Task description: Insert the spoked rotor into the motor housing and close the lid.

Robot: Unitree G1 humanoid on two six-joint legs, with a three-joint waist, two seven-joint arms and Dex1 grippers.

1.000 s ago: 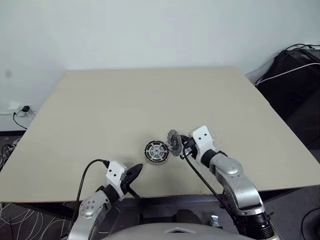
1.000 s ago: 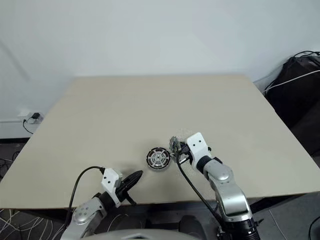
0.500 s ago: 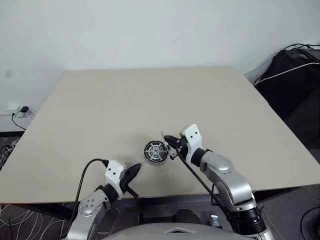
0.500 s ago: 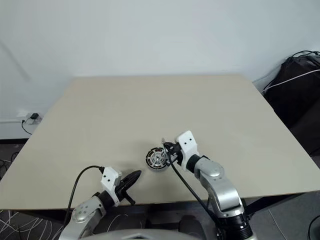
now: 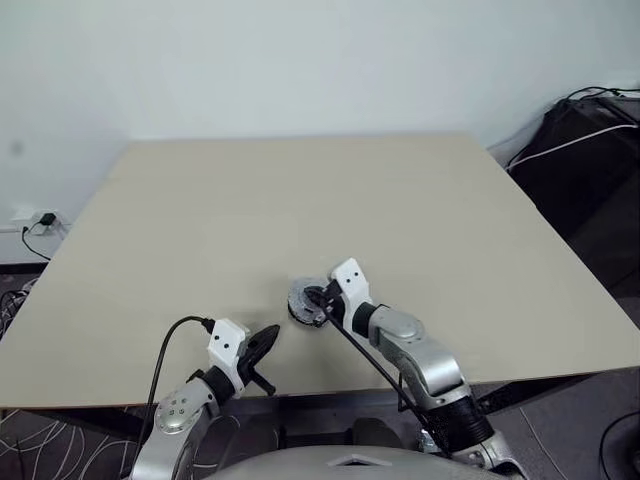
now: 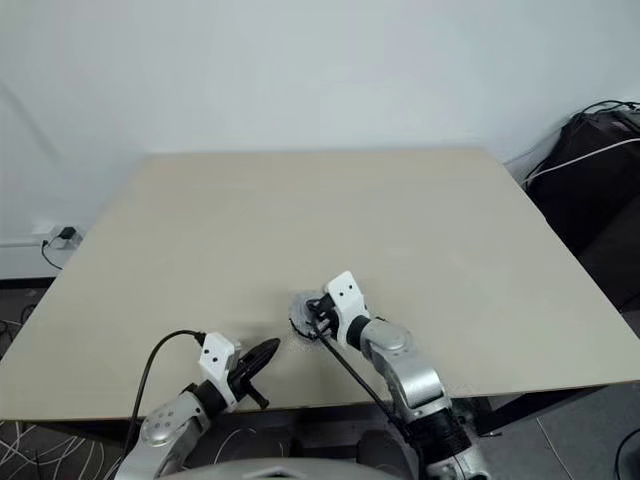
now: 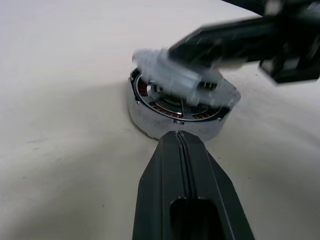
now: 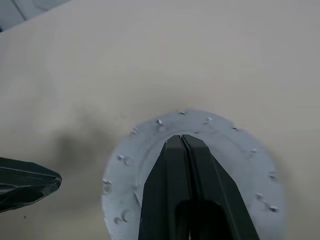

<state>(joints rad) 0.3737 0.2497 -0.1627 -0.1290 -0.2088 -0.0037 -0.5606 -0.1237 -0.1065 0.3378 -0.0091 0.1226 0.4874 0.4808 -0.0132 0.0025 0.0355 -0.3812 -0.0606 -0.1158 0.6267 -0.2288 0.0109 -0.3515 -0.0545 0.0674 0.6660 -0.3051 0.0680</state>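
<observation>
One beige table (image 5: 200, 200) carries one round motor housing (image 7: 150, 117) with copper windings, near its front edge. One grey disc, the lid (image 8: 150, 145), is over the housing. Two robot grippers are present: the left gripper (image 5: 272, 334) and the right gripper (image 5: 318, 297). One dark bag (image 5: 590, 140) sits beyond the table's right edge.

left end effector (image 5: 268, 338): fingers pressed together, empty, low near the front edge, pointing forward and right | right end effector (image 5: 312, 300): fingers together, arm bent inward, reaching left, tilted slightly downward
</observation>
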